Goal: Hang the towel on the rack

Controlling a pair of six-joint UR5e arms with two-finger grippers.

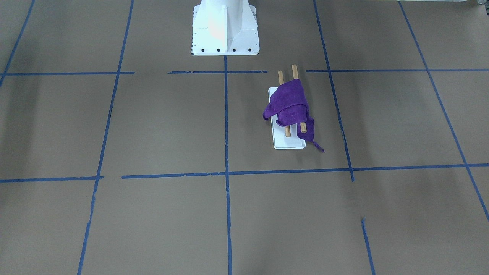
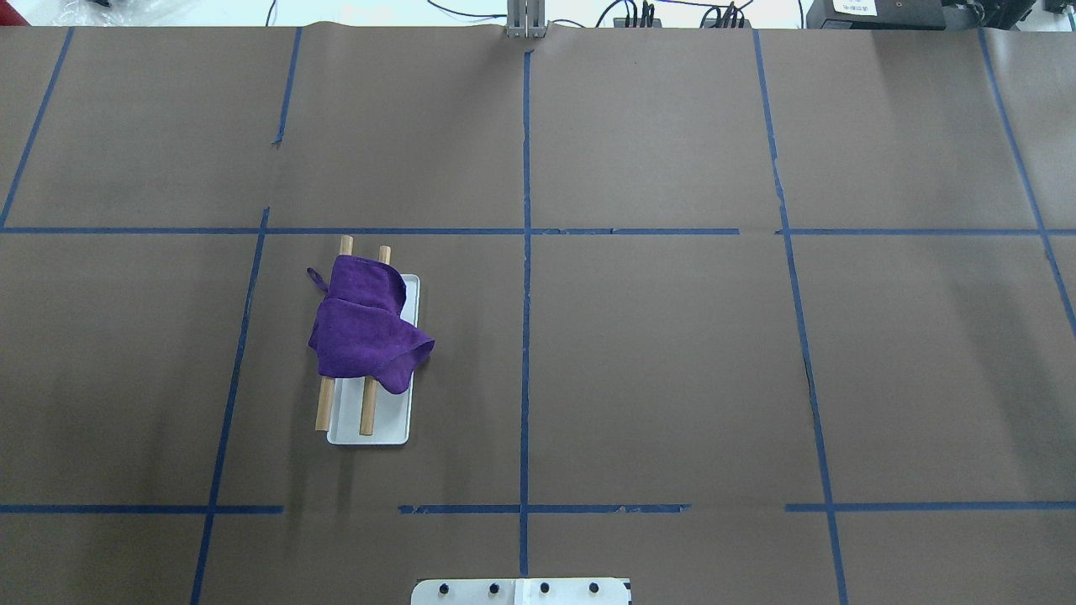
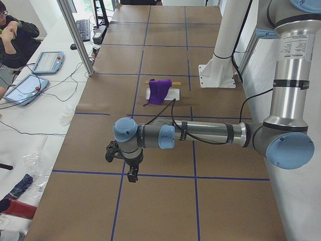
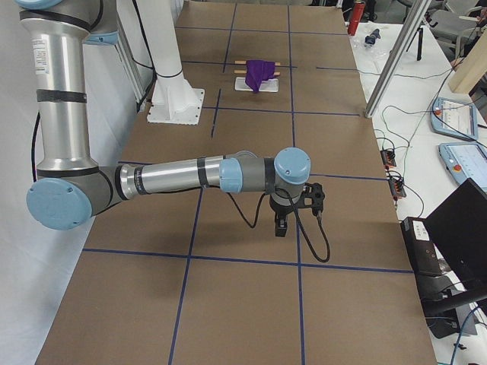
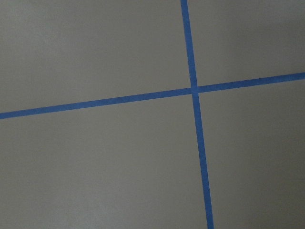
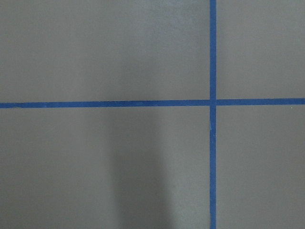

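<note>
The paper-covered table (image 2: 672, 378) fills the overhead view. Left of centre there stands the rack (image 2: 389, 420), with the purple towel (image 2: 361, 332) draped over both its rods (image 2: 367, 407). In the side views, the left gripper (image 3: 132, 174) and right gripper (image 4: 281, 226) hang mid-frame over bare table, well apart from the rack. I cannot tell whether either is open or closed.

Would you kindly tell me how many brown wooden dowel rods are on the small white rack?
2. One rod lies farther to the robot's left, the other rod parallel beside it; a purple towel drapes over both middles.
</note>
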